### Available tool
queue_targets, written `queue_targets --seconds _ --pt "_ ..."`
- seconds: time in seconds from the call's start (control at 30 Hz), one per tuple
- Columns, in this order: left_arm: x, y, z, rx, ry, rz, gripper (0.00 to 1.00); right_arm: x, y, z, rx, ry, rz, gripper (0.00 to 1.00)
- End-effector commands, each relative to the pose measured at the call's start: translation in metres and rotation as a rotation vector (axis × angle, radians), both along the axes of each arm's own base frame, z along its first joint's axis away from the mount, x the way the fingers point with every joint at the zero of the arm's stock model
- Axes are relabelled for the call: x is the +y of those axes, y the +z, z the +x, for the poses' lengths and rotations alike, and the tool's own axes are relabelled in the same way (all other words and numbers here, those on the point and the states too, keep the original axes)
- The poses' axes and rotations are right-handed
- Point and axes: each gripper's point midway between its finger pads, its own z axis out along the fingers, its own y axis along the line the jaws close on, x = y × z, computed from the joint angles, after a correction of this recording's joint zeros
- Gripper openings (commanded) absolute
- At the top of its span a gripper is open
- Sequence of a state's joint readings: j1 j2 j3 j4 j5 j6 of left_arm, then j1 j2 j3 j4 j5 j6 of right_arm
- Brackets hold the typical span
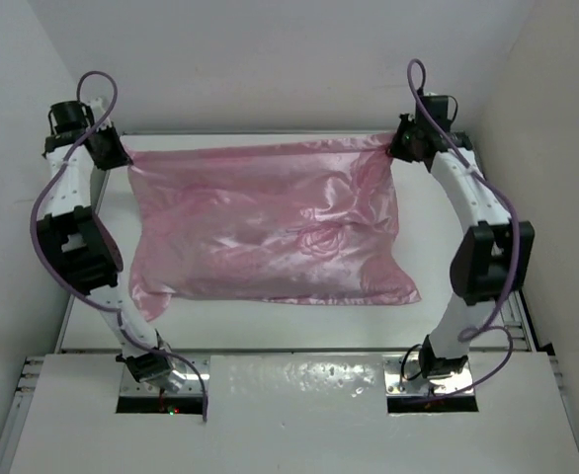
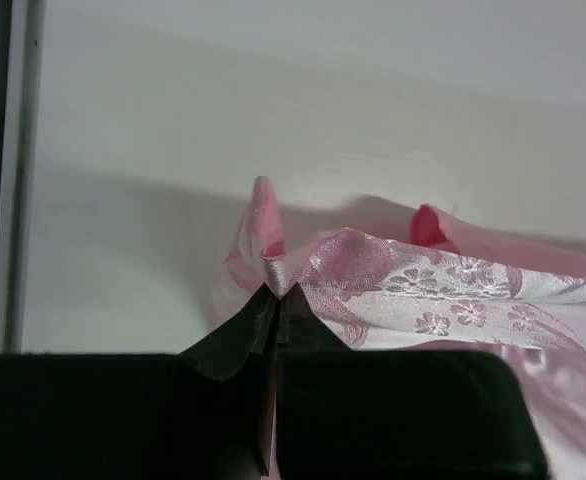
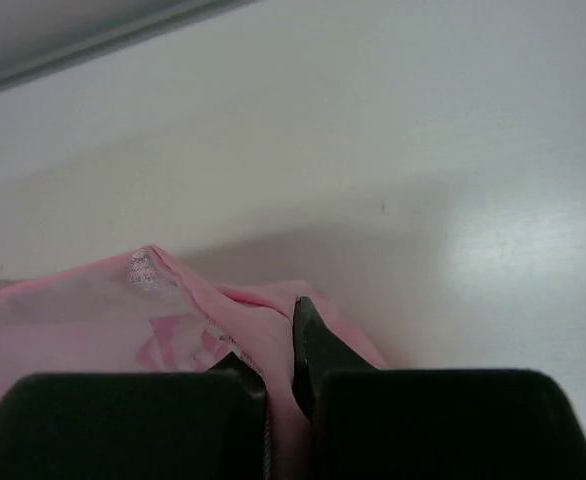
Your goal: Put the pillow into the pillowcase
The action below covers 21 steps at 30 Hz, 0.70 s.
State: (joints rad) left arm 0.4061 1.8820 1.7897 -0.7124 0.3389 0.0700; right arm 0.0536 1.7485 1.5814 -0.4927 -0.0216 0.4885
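Note:
The pink satin pillowcase (image 1: 270, 227) lies spread and bulging across the middle of the table. The pillow itself does not show; only pink fabric is visible. My left gripper (image 1: 112, 148) is shut on the far left corner of the pillowcase (image 2: 413, 290), with its fingertips (image 2: 263, 300) pinching the cloth. My right gripper (image 1: 403, 141) is shut on the far right corner of the pillowcase (image 3: 203, 320), with pink fabric bunched between the fingers (image 3: 308, 340). Both corners are held taut at the far edge.
The white table (image 1: 270, 331) is bordered by white walls at the back and both sides. The two arm bases (image 1: 151, 370) sit at the near edge on a white board.

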Motion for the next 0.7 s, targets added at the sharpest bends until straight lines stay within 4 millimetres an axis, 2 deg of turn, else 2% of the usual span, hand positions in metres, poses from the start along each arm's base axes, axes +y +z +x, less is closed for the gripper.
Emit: queue_targets --seconds 0.0,0.03,0.07,0.1,0.13,0.17,0.2,0.23,0.27,0.3,0.33,0.37,0.43,0.47,0.5,0.57,0.6,0.63,0.67 --pt "0.059 0.062 0.054 -0.226 0.179 0.242 0.00 -0.038 0.055 0.068 -0.246 -0.212 -0.068 0.00" --pt "0.061 0.073 0.066 -0.256 0.188 0.256 0.00 -0.039 0.050 0.089 -0.252 -0.221 -0.075 0.00" --pt "0.067 0.056 0.079 -0.238 0.210 0.259 0.00 -0.040 0.047 0.099 -0.257 -0.228 -0.084 0.00" --pt "0.065 0.057 0.088 -0.251 0.212 0.264 0.00 -0.044 0.043 0.109 -0.264 -0.242 -0.092 0.00" --pt "0.064 0.056 0.097 -0.261 0.215 0.271 0.00 -0.044 0.054 0.122 -0.303 -0.246 -0.083 0.00" --pt "0.065 0.049 0.111 -0.272 0.230 0.278 0.00 -0.047 0.029 0.136 -0.276 -0.252 -0.085 0.00" --pt "0.064 0.047 0.117 -0.282 0.231 0.278 0.00 -0.048 0.029 0.145 -0.301 -0.259 -0.075 0.00" --pt "0.070 0.041 0.126 -0.282 0.262 0.304 0.00 -0.050 0.020 0.157 -0.309 -0.264 -0.072 0.00" --pt "0.070 0.037 0.132 -0.284 0.270 0.311 0.00 -0.055 0.016 0.164 -0.324 -0.278 -0.063 0.00" --pt "0.065 0.035 0.139 -0.290 0.271 0.320 0.00 -0.056 0.021 0.173 -0.371 -0.287 -0.052 0.00" --pt "0.068 0.021 0.146 -0.278 0.282 0.329 0.00 -0.063 0.019 0.178 -0.385 -0.319 -0.059 0.00" --pt "0.065 0.023 0.153 -0.289 0.295 0.344 0.00 -0.069 0.004 0.185 -0.381 -0.350 -0.053 0.00" --pt "0.064 0.010 0.164 -0.283 0.316 0.365 0.00 -0.079 -0.008 0.196 -0.402 -0.410 -0.042 0.04" --pt "0.065 0.001 0.167 -0.271 0.326 0.374 0.00 -0.081 -0.012 0.200 -0.413 -0.425 -0.039 0.13" --pt "0.069 -0.012 0.170 -0.257 0.353 0.392 0.00 -0.083 -0.013 0.206 -0.438 -0.443 -0.038 0.37" --pt "0.069 -0.021 0.175 -0.248 0.367 0.418 0.07 -0.086 -0.028 0.215 -0.439 -0.457 -0.045 0.57" --pt "0.072 -0.032 0.178 -0.235 0.376 0.444 0.25 -0.090 -0.034 0.217 -0.433 -0.478 -0.059 0.78" --pt "0.074 -0.031 0.180 -0.242 0.387 0.458 0.36 -0.090 -0.045 0.224 -0.420 -0.477 -0.066 0.93" --pt "0.079 -0.046 0.181 -0.214 0.402 0.483 0.49 -0.091 -0.051 0.226 -0.412 -0.474 -0.073 0.99"
